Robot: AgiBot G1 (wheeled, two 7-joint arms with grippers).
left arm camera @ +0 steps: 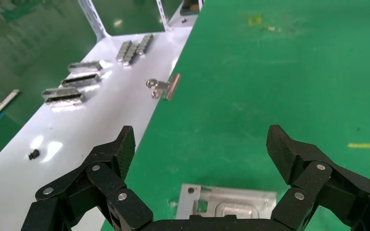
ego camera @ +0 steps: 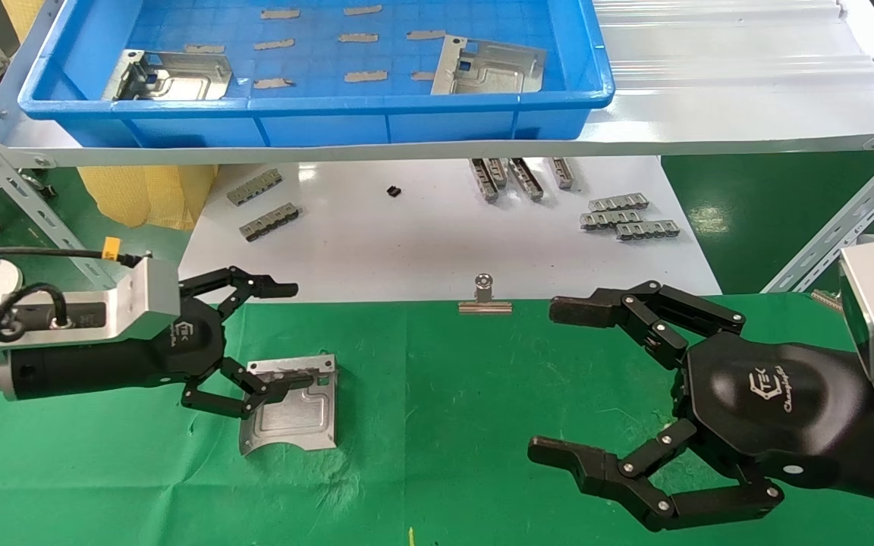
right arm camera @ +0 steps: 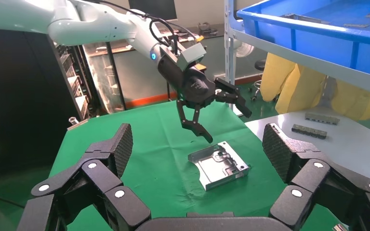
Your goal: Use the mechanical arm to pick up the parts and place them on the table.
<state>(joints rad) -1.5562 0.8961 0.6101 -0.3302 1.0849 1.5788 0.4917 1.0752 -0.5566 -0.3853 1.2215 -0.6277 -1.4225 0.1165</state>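
Observation:
One silver-grey stamped part [ego camera: 289, 413] lies flat on the green cloth table [ego camera: 444, 425], curved notch toward me. My left gripper [ego camera: 285, 337] hovers well above its far edge, open and empty; in the head view its lower finger overlaps that edge. The left wrist view shows the part [left arm camera: 226, 204] below the spread gripper [left arm camera: 204, 144]. The right wrist view shows the left gripper [right arm camera: 225, 124] clear above the part [right arm camera: 219, 165]. Two more parts [ego camera: 171, 76] [ego camera: 486, 67] lie in the blue tray [ego camera: 315, 106]. My right gripper [ego camera: 558, 379] is open and empty over the cloth on the right.
The tray sits on a white shelf with angled metal legs [ego camera: 839, 235] and holds several thin grey strips [ego camera: 365, 76]. A white board [ego camera: 422, 235] behind the cloth carries ridged grey bars [ego camera: 627, 216] and a binder clip [ego camera: 485, 297]. A yellow mark [ego camera: 410, 535] is at the cloth's near edge.

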